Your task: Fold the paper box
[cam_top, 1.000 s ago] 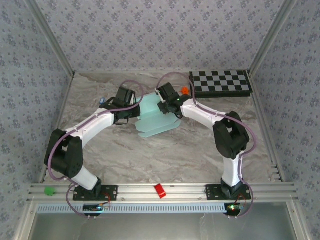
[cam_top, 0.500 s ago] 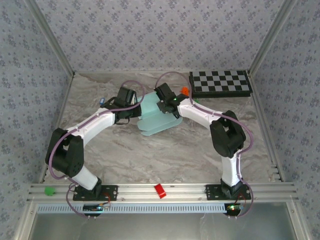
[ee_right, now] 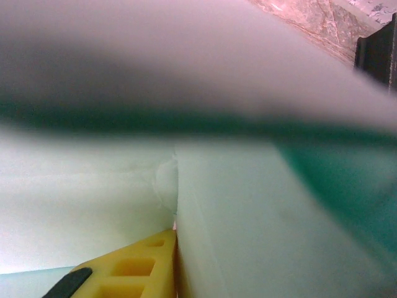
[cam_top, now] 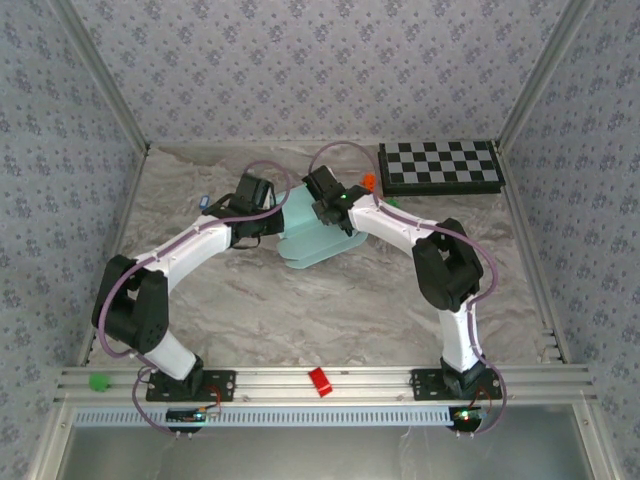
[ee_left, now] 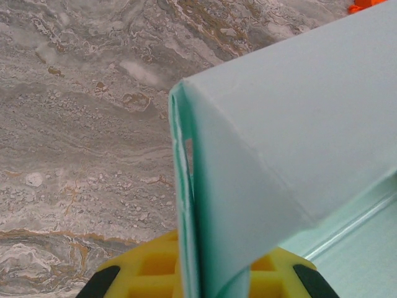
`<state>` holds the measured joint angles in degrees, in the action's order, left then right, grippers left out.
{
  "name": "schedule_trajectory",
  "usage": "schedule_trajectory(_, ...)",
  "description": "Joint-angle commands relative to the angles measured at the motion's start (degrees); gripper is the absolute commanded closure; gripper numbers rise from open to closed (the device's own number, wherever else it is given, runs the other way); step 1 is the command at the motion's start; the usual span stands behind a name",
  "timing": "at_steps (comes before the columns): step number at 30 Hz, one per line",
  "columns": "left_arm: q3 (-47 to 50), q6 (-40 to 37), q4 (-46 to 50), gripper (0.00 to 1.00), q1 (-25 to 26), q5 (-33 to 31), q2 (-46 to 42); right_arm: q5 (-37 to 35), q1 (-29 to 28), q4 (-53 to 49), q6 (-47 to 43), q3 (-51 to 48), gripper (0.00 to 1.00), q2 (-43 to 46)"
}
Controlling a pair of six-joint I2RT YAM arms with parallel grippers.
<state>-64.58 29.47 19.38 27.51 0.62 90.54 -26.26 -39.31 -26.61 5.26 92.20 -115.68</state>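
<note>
The paper box (cam_top: 312, 242), a pale aqua card partly folded up, lies at mid-table between both arms. My left gripper (cam_top: 270, 223) holds its left edge. In the left wrist view the doubled card edge (ee_left: 186, 205) stands upright between the yellow fingers (ee_left: 142, 273), which are shut on it. My right gripper (cam_top: 332, 213) is on the box's upper right part. In the right wrist view a pale card panel (ee_right: 248, 236) lies flat against one yellow finger (ee_right: 130, 270). The other finger is hidden behind the card, and a blurred flap crosses the top.
A black-and-white checkered board (cam_top: 440, 167) lies at the back right, with a small orange piece (cam_top: 369, 181) just left of it. A red block (cam_top: 320, 381) and a green knob (cam_top: 97, 381) sit on the front rail. Patterned walls close in the table.
My right gripper has turned a little, almost on the spot. The card's lower right flaps have barely moved. The left arm has stayed put.
</note>
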Motion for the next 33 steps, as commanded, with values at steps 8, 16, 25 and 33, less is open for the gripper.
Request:
schedule_trajectory(8,-2.0,-0.8,5.3,1.00,-0.8,-2.9,0.0,-5.8,3.3,-5.3,0.3,-1.1,0.83,-0.9)
schedule_trajectory(16,-2.2,-0.5,5.0,1.00,-0.7,-2.6,0.8,10.4,2.7,4.0,-2.0,-7.4,0.79,5.1)
schedule_trajectory(25,-2.5,-0.4,5.0,1.00,-0.4,-2.9,1.4,15.5,3.0,5.7,0.1,-9.1,0.68,7.0)
schedule_trajectory(33,-2.6,-0.5,5.1,1.00,-0.2,-3.0,1.8,18.2,3.6,6.4,0.9,-9.4,0.57,8.1)
